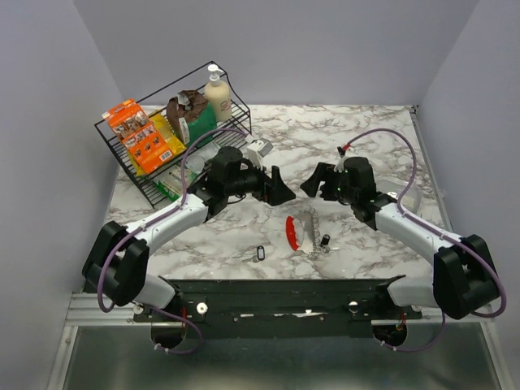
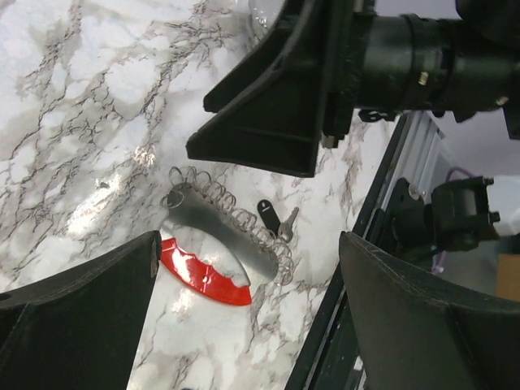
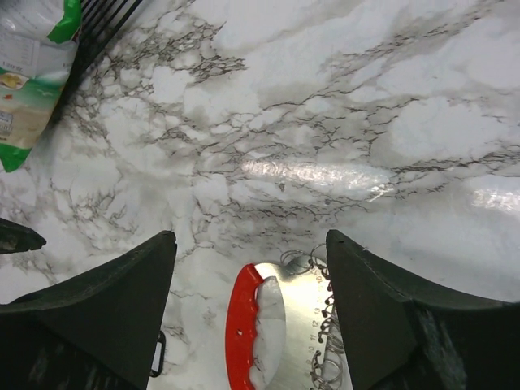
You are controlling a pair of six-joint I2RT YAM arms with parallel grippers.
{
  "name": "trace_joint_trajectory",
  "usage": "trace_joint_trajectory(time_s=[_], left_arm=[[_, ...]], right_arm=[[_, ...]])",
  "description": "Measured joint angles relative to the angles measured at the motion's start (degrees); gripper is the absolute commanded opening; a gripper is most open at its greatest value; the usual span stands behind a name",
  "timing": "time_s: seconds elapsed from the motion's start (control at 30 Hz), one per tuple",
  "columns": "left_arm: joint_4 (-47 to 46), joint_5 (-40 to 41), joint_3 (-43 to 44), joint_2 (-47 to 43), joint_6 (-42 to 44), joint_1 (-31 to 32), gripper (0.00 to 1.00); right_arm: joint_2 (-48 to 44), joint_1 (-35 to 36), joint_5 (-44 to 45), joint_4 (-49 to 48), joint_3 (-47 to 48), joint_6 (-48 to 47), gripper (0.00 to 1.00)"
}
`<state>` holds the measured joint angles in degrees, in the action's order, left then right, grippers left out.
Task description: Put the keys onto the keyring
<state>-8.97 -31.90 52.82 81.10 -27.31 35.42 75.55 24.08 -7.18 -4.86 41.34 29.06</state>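
The keyring (image 1: pixel 299 231), a red arc joined to a silvery plate edged with wire rings, lies flat on the marble near the front. One key (image 1: pixel 261 253), a dark oval tag with a pale centre, lies left of it. A second dark key (image 1: pixel 325 241) lies at its right. My left gripper (image 1: pixel 283 188) hovers open up-left of the keyring, holding nothing. My right gripper (image 1: pixel 311 184) hovers open up-right of it, facing the left one. The left wrist view shows the keyring (image 2: pixel 203 276) and a key (image 2: pixel 272 218) between my open fingers. The right wrist view shows the keyring (image 3: pixel 241 333) below my open jaws.
A black wire basket (image 1: pixel 120 154) at the back left holds an orange box (image 1: pixel 142 136), a soap bottle (image 1: pixel 217 93) and snack bags. A black rail (image 1: pixel 284 291) runs along the table's front edge. A green-and-white bag (image 3: pixel 24 81) shows at the upper left of the right wrist view.
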Motion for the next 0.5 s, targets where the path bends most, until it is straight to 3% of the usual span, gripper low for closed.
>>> trace_joint_trajectory(time_s=[0.2, 0.5], left_arm=[[-4.3, 3.4, -1.4, 2.5, -9.1, -0.9, 0.99], [3.1, 10.6, 2.4, 12.5, -23.3, -1.6, 0.96]], right_arm=[[-2.8, -2.6, 1.7, 1.6, -1.7, -0.2, 0.84], [-4.2, -7.7, 1.9, 2.6, -4.1, -0.9, 0.84]])
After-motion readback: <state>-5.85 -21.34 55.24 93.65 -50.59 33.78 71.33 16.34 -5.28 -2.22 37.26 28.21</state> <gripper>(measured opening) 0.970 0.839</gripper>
